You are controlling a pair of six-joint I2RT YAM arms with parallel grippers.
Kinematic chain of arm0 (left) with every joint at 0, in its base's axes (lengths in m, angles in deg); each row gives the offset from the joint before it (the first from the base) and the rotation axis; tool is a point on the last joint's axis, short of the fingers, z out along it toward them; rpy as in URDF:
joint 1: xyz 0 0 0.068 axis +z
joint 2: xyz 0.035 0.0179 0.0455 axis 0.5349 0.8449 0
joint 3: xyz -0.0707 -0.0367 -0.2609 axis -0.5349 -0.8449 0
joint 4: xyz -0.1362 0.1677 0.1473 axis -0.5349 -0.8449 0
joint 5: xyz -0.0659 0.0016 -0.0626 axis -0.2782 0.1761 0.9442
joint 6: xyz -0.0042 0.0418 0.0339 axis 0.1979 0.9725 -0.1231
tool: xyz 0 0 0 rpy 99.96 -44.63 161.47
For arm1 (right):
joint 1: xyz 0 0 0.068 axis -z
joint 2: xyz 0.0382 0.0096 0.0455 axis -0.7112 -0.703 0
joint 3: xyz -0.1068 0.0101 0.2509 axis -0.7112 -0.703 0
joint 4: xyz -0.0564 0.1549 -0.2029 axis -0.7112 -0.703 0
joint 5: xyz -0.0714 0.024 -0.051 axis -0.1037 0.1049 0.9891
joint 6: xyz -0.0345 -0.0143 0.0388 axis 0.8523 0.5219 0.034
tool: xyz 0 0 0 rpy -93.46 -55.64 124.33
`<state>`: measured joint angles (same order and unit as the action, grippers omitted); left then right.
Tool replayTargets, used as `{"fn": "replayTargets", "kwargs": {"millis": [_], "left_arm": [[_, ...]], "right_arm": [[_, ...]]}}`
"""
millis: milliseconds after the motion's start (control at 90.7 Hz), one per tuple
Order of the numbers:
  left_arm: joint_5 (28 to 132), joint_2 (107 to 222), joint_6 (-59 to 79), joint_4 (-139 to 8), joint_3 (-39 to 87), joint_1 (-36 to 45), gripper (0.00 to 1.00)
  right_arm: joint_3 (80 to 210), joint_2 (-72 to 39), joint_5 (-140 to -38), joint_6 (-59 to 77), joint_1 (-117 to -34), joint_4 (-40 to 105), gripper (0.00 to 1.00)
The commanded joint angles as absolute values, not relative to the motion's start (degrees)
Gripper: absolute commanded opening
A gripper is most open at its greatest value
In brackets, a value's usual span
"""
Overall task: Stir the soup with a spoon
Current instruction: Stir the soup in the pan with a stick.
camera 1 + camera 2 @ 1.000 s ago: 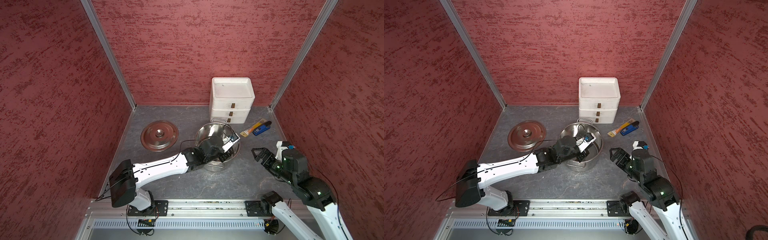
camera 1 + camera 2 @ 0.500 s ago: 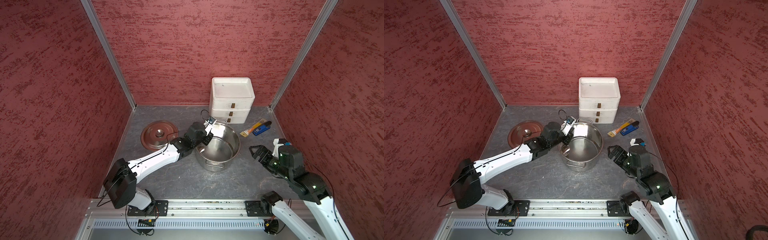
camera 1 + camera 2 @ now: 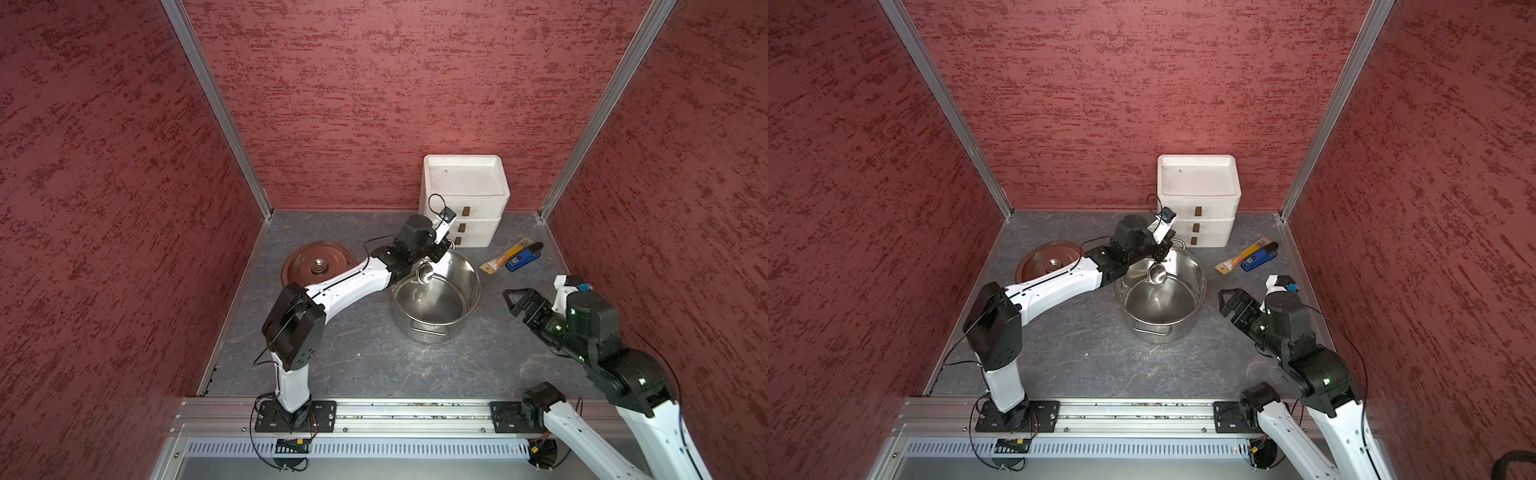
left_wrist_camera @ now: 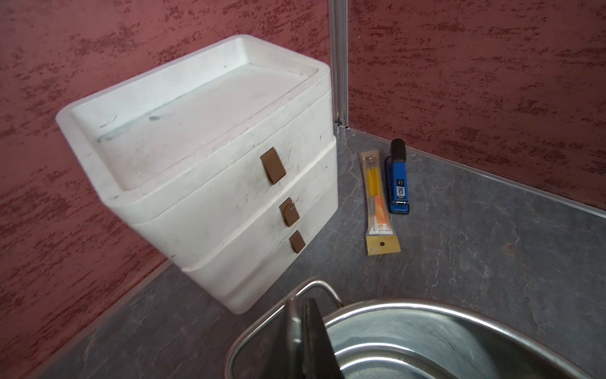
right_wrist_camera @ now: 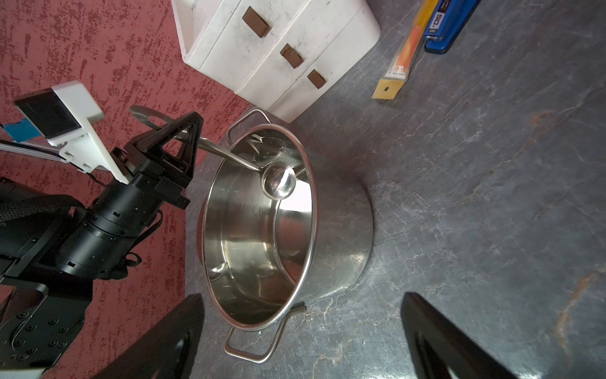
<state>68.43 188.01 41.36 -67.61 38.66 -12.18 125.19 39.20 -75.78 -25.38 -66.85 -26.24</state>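
Observation:
No soup shows; the shiny steel pot point(image 3: 432, 332) point(image 3: 1158, 330) point(image 5: 341, 229) stands mid-table and looks empty inside. My left gripper point(image 3: 436, 251) point(image 3: 1160, 249) point(image 4: 303, 300) is shut on the handle of the silver spoon point(image 3: 424, 275) point(image 3: 1158, 274) point(image 5: 278, 182) at the pot's far-left rim. The handle slants across the rim. The spoon's round bowl hangs over the pot's inside near rim height, clear of the bottom. My right gripper point(image 3: 513, 297) point(image 3: 1227, 299) point(image 5: 300, 295) is open and holds nothing, raised and just right of the pot, facing it.
A flat round lid point(image 3: 319, 264) lies left of the pot. White stacked drawers point(image 3: 463, 199) stand against the back wall right behind the pot. An orange-and-tan packet point(image 3: 505, 261) and a blue-and-black tool point(image 3: 524, 257) lie at the back right. Red walls close in three sides.
My left gripper swung from over the pot's middle to its far-left rim, carrying the spoon with it. The right arm shifted only slightly.

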Motion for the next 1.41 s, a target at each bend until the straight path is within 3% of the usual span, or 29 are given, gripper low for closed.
{"fn": "replayTargets", "kwargs": {"millis": [0,320,804,1091,1400], "left_arm": [[72.71,190.76,42.85,-68.09,42.65,-14.77,0.00],[75.32,191.63,44.91,-68.98,44.39,-22.09,0.00],[65.96,175.62,43.52,-70.45,25.50,-29.42,0.00],[59.27,166.08,41.11,-71.45,14.08,-27.72,0.00],[61.10,163.54,40.07,-68.79,10.70,-16.61,0.00]], "right_arm": [[126.88,40.26,-73.61,-26.07,-67.10,-28.06,0.98],[126.28,41.24,-73.57,-26.16,-67.08,-28.38,0.99],[122.54,41.05,-76.30,-26.43,-67.13,-24.50,0.99],[122.37,39.09,-77.44,-25.73,-67.11,-22.74,0.98],[123.30,36.11,-78.51,-25.09,-67.08,-20.54,0.98]]}}
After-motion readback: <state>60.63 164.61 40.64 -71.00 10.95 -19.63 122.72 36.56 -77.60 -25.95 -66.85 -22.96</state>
